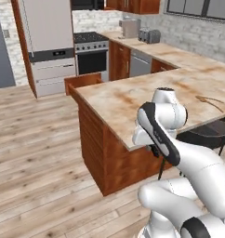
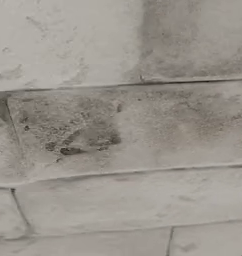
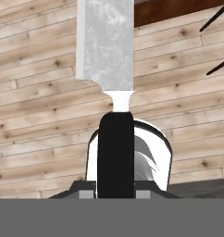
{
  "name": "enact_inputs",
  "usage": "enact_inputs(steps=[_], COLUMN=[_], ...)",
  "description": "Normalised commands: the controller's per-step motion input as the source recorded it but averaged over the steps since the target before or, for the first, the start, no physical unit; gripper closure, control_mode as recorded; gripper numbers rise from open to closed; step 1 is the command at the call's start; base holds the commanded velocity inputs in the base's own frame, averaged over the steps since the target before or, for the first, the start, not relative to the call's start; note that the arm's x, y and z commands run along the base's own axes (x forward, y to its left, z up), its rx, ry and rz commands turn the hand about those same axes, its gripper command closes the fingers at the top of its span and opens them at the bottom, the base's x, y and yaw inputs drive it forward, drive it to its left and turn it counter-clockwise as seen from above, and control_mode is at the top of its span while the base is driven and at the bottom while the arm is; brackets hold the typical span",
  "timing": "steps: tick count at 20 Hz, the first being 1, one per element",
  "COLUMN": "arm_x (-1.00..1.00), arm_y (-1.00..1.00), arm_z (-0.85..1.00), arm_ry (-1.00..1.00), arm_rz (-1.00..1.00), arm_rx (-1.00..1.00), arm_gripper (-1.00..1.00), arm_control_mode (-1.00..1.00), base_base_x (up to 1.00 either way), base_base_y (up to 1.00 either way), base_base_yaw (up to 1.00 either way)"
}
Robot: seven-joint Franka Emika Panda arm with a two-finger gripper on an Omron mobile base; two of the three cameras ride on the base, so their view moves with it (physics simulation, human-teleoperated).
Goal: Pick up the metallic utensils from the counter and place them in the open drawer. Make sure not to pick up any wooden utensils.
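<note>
**Knife's in the claw, drawer still to go**

So the drawer (image 1: 82, 82) is sitting pulled out at the far left end of the desk (image 1: 133, 100), well away from the claw. I can't see inside it from here, so no idea if anything's been dropped in yet. My guess is we're mid-carry on this one.

The claw (image 3: 115, 192) is narrowed down on the knife (image 3: 115, 92), pinching its black handle with the silver blade sticking straight out ahead of it, over the wooden floor (image 3: 35, 120). Jaws only a little apart, basically handle width.

Way off to the right there's a thin curved thing (image 1: 212, 101) lying on the desk, too small to tell what.
</note>
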Motion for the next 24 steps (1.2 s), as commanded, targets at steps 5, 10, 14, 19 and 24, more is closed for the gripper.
enact_inputs(steps=[5, 10, 14, 19, 24], arm_x=[0.00, 0.00, 0.00, 0.00, 0.00], arm_y=[0.00, 0.00, 0.00, 0.00, 0.00], arm_z=[0.00, 0.00, 0.00, 0.00, 0.00], arm_ry=[0.00, 0.00, 0.00, 0.00, 0.00], arm_rz=[0.00, 0.00, 0.00, 0.00, 0.00], arm_rx=[0.00, 0.00, 0.00, 0.00, 0.00], arm_gripper=[1.00, 1.00, 1.00, 1.00, 1.00], arm_control_mode=[1.00, 1.00, 1.00, 1.00, 1.00], base_base_x=[0.23, 0.81, 1.00, 0.76, 0.38], base_base_y=[1.00, 1.00, 1.00, 1.00, 1.00], base_base_yaw=[-0.21, -0.36, -0.46, -0.50, -0.49])
